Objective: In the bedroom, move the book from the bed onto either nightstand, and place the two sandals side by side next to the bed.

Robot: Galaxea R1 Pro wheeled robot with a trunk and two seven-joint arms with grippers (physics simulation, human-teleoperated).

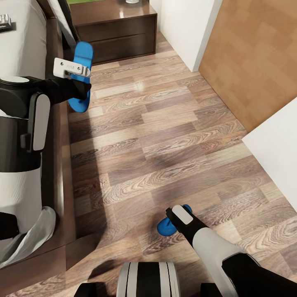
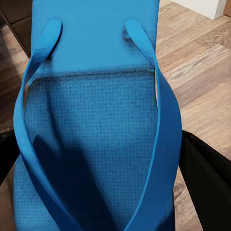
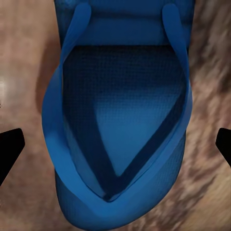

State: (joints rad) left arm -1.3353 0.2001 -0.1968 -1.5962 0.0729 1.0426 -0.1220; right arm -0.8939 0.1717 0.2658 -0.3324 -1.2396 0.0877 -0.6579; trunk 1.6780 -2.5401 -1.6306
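One bright blue sandal (image 1: pixel 83 53) hangs beside the bed's dark frame (image 1: pixel 62 165), just short of the nightstand (image 1: pixel 115 29). My left gripper (image 1: pixel 82 88) is shut on it, and its black fingers (image 2: pixel 207 183) press the sole's two sides in the left wrist view. The second sandal (image 1: pixel 166 227) lies flat on the plank floor near my base. My right gripper (image 1: pixel 172 216) hovers over it, open, with the fingertips (image 3: pixel 9 149) wide of the sandal (image 3: pixel 120 120) on both sides. A small dark item (image 1: pixel 4 22), possibly the book, lies on the grey mattress (image 1: pixel 20 49).
A white wall corner (image 1: pixel 185 29) and a wood-panelled surface (image 1: pixel 247 62) stand to the right of the nightstand. Another white wall (image 1: pixel 276 152) closes the right side. Wood-plank floor (image 1: pixel 165 123) stretches between the bed and these walls.
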